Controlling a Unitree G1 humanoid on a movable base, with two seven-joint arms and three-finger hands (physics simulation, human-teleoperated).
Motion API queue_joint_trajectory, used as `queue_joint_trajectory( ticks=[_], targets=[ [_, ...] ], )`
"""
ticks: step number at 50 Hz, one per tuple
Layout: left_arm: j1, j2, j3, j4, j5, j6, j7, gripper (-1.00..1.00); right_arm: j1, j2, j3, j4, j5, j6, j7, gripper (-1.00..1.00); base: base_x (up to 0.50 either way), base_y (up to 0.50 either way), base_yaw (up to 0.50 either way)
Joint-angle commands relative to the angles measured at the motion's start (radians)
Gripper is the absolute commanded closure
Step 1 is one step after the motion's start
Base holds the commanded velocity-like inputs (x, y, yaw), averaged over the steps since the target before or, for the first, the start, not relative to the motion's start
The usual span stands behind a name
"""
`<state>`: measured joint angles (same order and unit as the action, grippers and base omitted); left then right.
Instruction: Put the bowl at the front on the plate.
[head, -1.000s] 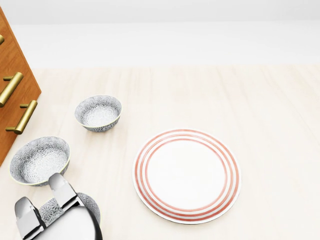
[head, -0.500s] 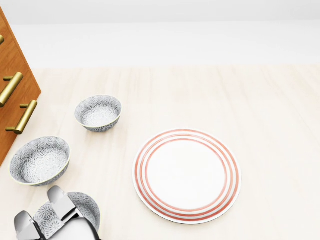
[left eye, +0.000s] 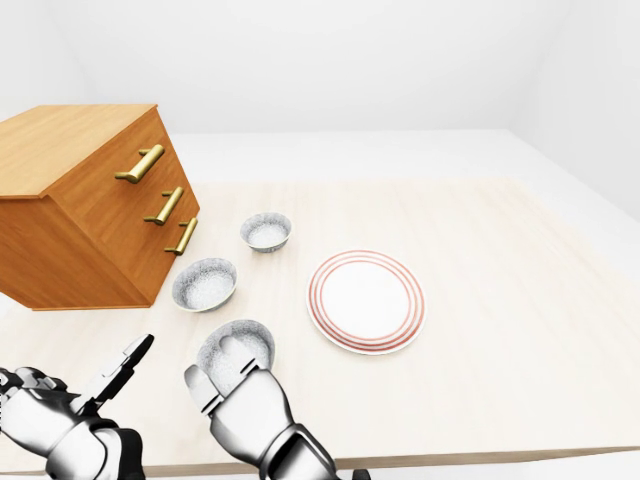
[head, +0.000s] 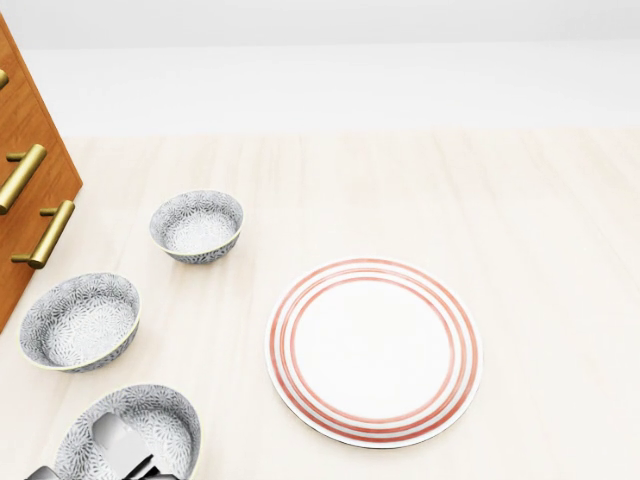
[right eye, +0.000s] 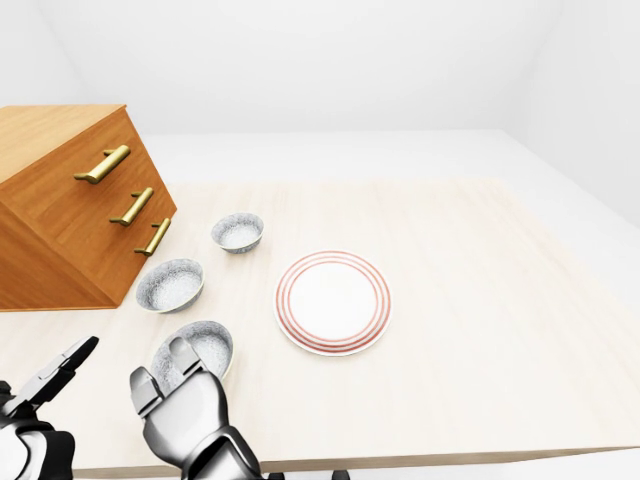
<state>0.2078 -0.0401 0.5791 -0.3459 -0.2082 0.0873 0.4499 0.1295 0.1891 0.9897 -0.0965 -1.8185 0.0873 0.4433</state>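
Two hands show at the left-eye view's bottom edge: your left hand (left eye: 55, 412), fingers spread, grips nothing. Above it stands the wooden drawer chest (left eye: 90, 215). Your right hand (left eye: 245, 400) lays its fingers (head: 112, 432) over the lowest bowl (head: 175, 425) (whether they clamp it, I cannot tell). That bowl sits on the worktop (head: 520, 230), near the red-ringed plate (head: 373, 350) to its right, not touching.

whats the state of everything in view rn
plate: flat, bare
near bowl: upright, off the plate
middle bowl: upright, empty
far bowl: upright, empty
drawers: all shut
left robot hand: open, holding nothing
right robot hand: fingers across near bowl's rim, grip unclear
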Motion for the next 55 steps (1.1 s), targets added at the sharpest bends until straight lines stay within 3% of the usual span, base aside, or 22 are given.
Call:
queue_joint_trajectory(
  ticks=[1,11,25,34,40,42,55],
  targets=[
    [-0.006,0.005,-0.006,0.021,0.001,0.000,0.004,-1.00,0.026,-0.027,0.003,-0.007,0.032,0.000,-0.030,-1.00,0.00,0.00,0.00],
    [0.001,0.000,-0.001,0.005,0.000,0.000,-0.001,-1.00,0.029,-0.035,-0.013,0.022,0.111,0.000,-0.105,-1.00,0.00,0.00,0.00],
    [0.009,-0.006,0.007,-0.029,-0.003,0.000,-0.007,-1.00,0.033,-0.035,-0.029,0.015,0.128,0.000,-0.080,-1.00,0.00,0.00,0.00],
    [0.009,-0.004,0.004,-0.025,-0.002,0.000,-0.006,-1.00,0.023,-0.030,-0.053,0.045,0.066,0.000,-0.062,-1.00,0.00,0.00,0.00],
    [0.000,0.000,-0.006,0.014,0.007,0.000,-0.001,-1.00,0.024,-0.028,-0.062,0.054,-0.028,0.000,-0.008,-1.00,0.00,0.00,0.00],
    [0.004,0.000,-0.007,0.009,0.005,0.000,-0.002,-1.00,0.018,-0.033,-0.063,0.047,-0.118,0.000,0.044,-1.00,0.00,0.00,0.00],
    [0.003,0.005,-0.013,0.024,0.004,0.000,0.001,-1.00,0.001,-0.004,-0.128,0.140,0.007,0.000,-0.036,-1.00,0.00,0.00,0.00]
  ],
)
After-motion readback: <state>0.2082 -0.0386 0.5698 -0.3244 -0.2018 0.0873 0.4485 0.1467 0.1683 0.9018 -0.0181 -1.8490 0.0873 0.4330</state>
